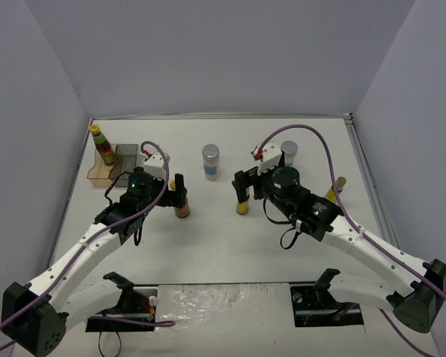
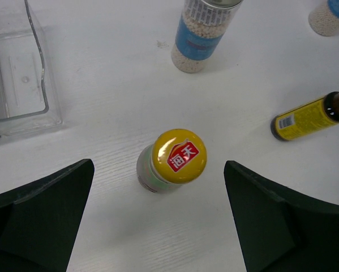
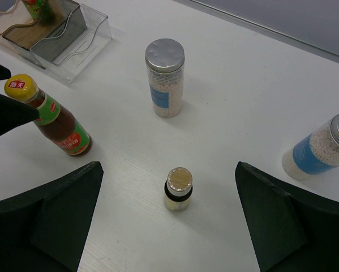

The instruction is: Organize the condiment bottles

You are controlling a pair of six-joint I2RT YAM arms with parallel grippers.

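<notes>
We are hovering the released left gripper (image 2: 161, 218) above a yellow-capped bottle (image 2: 179, 156). The released right gripper (image 3: 169, 226) is hovering above a tiny bottle (image 3: 179, 188).

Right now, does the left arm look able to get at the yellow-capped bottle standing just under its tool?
Probably yes. The left tool is open and the yellow-capped bottle stands upright between its fingers, bare table on both sides. The blue-banded jar is well apart.
</notes>
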